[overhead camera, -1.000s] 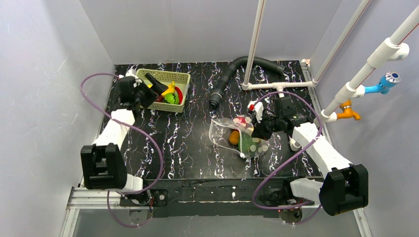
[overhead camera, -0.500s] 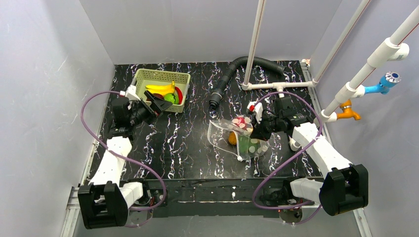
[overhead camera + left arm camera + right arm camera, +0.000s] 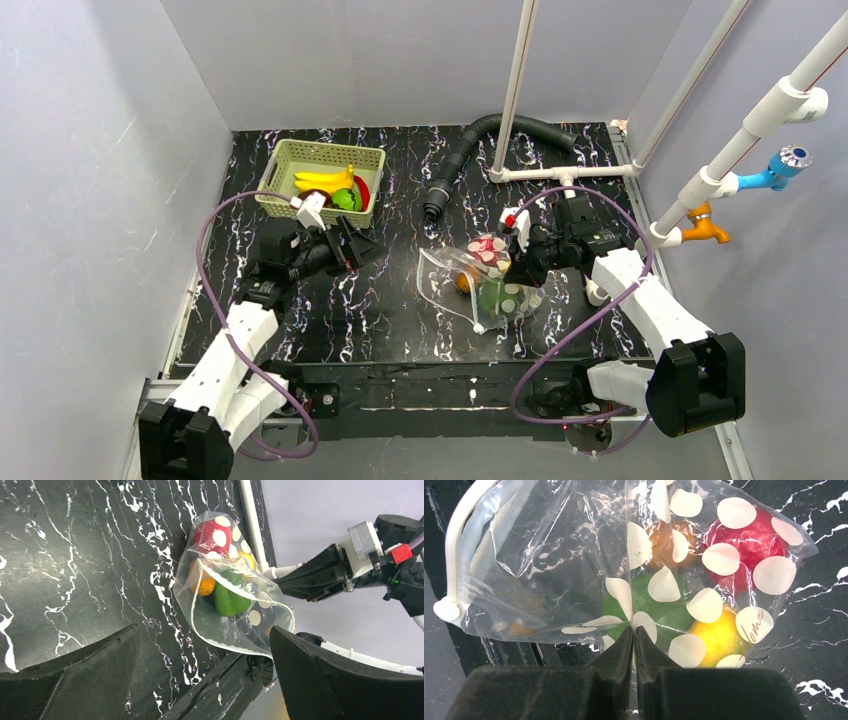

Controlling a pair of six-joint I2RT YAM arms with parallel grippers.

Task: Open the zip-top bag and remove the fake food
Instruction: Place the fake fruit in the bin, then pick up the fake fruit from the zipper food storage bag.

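Note:
The zip-top bag (image 3: 478,285), clear with white spots, lies right of the table's middle with its mouth gaping toward the left arm. My right gripper (image 3: 522,268) is shut on a fold of its film (image 3: 634,630), with the zip strip (image 3: 459,555) at the left. Inside the zip-top bag (image 3: 574,555) are fake food pieces: green (image 3: 649,605), red (image 3: 744,540), yellow (image 3: 719,635) and orange-brown (image 3: 664,532). My left gripper (image 3: 352,246) hovers open and empty left of the bag (image 3: 235,615), jaws (image 3: 202,645) wide apart. The green piece (image 3: 227,600) shows through the mouth.
A pale green lattice basket (image 3: 325,147) at the back left holds a banana (image 3: 322,180), a green piece (image 3: 347,199) and a red one. A black corrugated hose (image 3: 470,150) and white pipes (image 3: 515,100) stand behind the bag. Blue and orange taps (image 3: 705,225) hang right.
My left arm has swung away from the basket, rightward toward the table's middle, its gripper open and empty. The bag has shifted slightly and its mouth now gapes leftward.

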